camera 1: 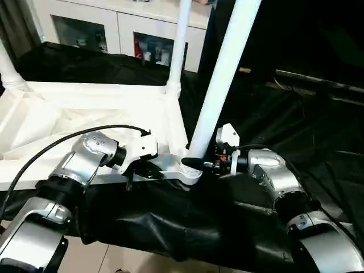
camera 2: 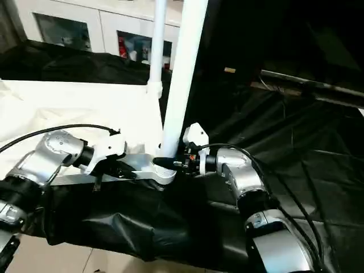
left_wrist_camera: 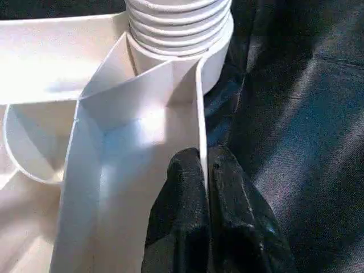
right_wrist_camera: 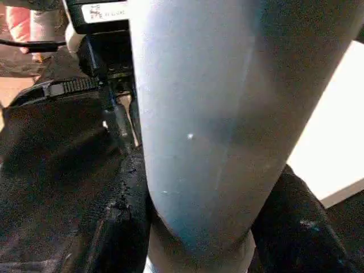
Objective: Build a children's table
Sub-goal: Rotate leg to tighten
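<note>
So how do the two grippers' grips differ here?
The left gripper is pinched shut on a thin wall of the tabletop, while the right gripper spans the thick round near leg just above its socket. The left holds an edge; the right wraps a tube. Both are black-fingered and work at the same corner.

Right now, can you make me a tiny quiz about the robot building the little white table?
1. True or false: the right gripper is closed around a white table leg.
2. What does the left gripper pinch? A) a black cloth B) a thin rib of the tabletop C) a cable
3. How many legs are standing in corner sockets in the left eye view?

Key: 1. True. 2. B. 3. Three: the near one, one at the far corner, one at the left edge.
</note>
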You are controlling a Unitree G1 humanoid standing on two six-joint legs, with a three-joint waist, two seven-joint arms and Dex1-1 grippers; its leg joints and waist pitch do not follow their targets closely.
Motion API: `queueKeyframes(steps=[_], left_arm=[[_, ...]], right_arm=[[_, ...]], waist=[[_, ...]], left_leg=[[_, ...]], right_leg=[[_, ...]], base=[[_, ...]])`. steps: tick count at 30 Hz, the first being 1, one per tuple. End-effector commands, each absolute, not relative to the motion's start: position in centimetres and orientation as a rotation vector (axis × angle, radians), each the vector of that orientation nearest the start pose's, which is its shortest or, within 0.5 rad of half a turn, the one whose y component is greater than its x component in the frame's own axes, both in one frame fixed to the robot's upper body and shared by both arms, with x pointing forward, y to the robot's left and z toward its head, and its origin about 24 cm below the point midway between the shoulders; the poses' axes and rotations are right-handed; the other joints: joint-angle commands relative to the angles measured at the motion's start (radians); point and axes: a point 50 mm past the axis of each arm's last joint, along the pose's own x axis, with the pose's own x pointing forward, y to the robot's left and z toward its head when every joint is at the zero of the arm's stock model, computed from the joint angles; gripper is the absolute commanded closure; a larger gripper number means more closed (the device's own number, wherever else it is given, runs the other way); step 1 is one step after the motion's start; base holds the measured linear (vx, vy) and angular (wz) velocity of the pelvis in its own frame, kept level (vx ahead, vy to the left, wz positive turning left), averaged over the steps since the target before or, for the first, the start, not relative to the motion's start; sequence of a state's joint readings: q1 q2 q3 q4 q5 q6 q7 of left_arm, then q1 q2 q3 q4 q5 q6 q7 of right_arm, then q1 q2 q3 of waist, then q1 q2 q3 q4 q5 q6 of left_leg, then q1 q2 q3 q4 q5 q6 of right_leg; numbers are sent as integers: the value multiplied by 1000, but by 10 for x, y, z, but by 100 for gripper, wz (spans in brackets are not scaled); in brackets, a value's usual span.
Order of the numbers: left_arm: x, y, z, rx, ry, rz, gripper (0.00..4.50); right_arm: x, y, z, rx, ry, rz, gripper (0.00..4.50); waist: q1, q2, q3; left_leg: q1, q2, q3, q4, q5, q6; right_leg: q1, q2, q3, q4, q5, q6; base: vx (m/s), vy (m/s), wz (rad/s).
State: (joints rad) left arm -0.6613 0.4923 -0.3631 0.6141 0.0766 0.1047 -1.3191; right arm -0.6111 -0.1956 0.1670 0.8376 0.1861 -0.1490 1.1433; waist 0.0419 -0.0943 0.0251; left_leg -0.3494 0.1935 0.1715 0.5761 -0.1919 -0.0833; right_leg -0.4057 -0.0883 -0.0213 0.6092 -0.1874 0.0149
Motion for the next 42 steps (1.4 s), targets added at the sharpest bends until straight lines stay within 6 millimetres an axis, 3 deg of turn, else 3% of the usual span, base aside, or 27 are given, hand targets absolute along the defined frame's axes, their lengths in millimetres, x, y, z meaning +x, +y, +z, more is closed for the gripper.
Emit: queueKeyframes(steps=[1, 3, 4, 8, 10, 12, 14, 15, 16, 17, 21, 23, 24, 27, 31, 36, 37, 42], left_arm=[[325, 147, 71, 596, 557, -1406, 450], [330, 145, 73, 551, 543, -1344, 450], [330, 145, 73, 551, 543, -1344, 450], [343, 132, 76, 444, 523, -1178, 450], [346, 128, 75, 438, 527, -1130, 450], [350, 121, 70, 417, 539, -1053, 450], [354, 111, 64, 381, 564, -944, 450], [355, 104, 60, 380, 575, -903, 450], [355, 97, 55, 388, 585, -869, 450], [354, 91, 53, 389, 588, -849, 450], [353, 78, 53, 372, 589, -825, 450], [354, 74, 54, 369, 589, -810, 450], [354, 73, 54, 367, 591, -809, 450], [353, 72, 53, 366, 597, -811, 450], [351, 74, 52, 366, 599, -801, 450], [352, 75, 54, 368, 597, -804, 450], [352, 75, 54, 368, 596, -805, 450], [354, 76, 58, 368, 570, -822, 450]], right_arm=[[300, -112, -7, -81, 420, 1209, 261], [306, -115, -11, -86, 421, 1055, 261], [306, -115, -11, -86, 421, 1055, 261], [316, -113, -24, -32, 457, 670, 261], [318, -109, -26, -40, 467, 601, 261], [320, -103, -28, -28, 486, 510, 261], [323, -93, -29, -5, 518, 405, 261], [323, -86, -30, 8, 537, 362, 261], [323, -78, -29, 26, 552, 325, 261], [323, -72, -30, 42, 563, 307, 261], [321, -61, -30, 87, 591, 286, 261], [320, -56, -31, 105, 604, 269, 261], [320, -56, -31, 106, 607, 268, 261], [319, -54, -32, 110, 618, 264, 261], [317, -52, -34, 107, 624, 275, 261], [318, -48, -31, 69, 614, 320, 261], [318, -48, -31, 72, 613, 321, 226], [330, -48, -15, 140, 526, 344, 182]], waist=[[2, 28, -30], [-1, 26, -27], [-3, 28, -25], [-15, 30, -24], [-18, 34, -25], [-21, 37, -25], [-20, 43, -23], [-22, 37, -20], [-21, 39, -13], [-21, 35, -16], [-23, 43, -16], [-23, 43, -16], [-23, 49, -15], [-26, 47, -14], [-27, 46, -13], [-27, 48, -16], [-26, 47, -16], [-26, 50, -16]], left_leg=[[6, 34, -7, -87, -412, -21], [6, 34, -11, -88, -443, -29], [11, 31, -16, -89, -483, -41], [5, 28, -29, -92, -521, -58], [7, 28, -32, -94, -542, -57], [1, 29, -36, -99, -543, -62], [17, 29, -35, -97, -583, -61], [17, 27, -33, -97, -591, -56], [35, 23, -31, -92, -644, -50], [39, 21, -32, -88, -652, -45], [26, 25, -42, -103, -666, -42], [27, 26, -42, -105, -675, -44], [31, 26, -42, -106, -684, -45], [32, 25, -44, -108, -700, -46], [31, 24, -46, -108, -704, -45], [26, 25, -47, -113, -681, -44], [26, 25, -46, -113, -678, -43], [25, 28, -45, -117, -681, -45]], right_leg=[[23, -41, 26, -83, -336, -212], [18, -42, 25, -90, -405, -192], [11, -42, 23, -98, -493, -166], [10, -46, 16, -107, -603, -116], [9, -48, 7, -117, -615, -105], [17, -49, -3, -118, -582, -110], [5, -46, -7, -125, -554, -120], [2, -43, -8, -127, -555, -120], [-15, -39, -15, -144, -607, -101], [-14, -40, -19, -146, -621, -92], [5, -44, -28, -150, -596, -71], [4, -46, -29, -151, -579, -72], [4, -47, -32, -154, -569, -76], [5, -49, -36, -160, -579, -70], [4, -53, -39, -166, -621, -56], [10, -55, -37, -164, -599, -61], [9, -55, -36, -165, -594, -62], [9, -54, -34, -164, -569, -72]], base=[[0, 0, 0], [0, 0, 0], [0, 0, 0], [-27, 4, -4], [-27, 6, -5], [0, 0, 0], [0, 0, 0], [0, 0, 0], [0, 0, 0], [0, 0, 0], [0, 0, 0], [0, 0, 0], [0, 0, 0], [0, 0, 0], [0, 0, 0], [0, 0, 0], [0, 0, 0], [0, 0, 0]])
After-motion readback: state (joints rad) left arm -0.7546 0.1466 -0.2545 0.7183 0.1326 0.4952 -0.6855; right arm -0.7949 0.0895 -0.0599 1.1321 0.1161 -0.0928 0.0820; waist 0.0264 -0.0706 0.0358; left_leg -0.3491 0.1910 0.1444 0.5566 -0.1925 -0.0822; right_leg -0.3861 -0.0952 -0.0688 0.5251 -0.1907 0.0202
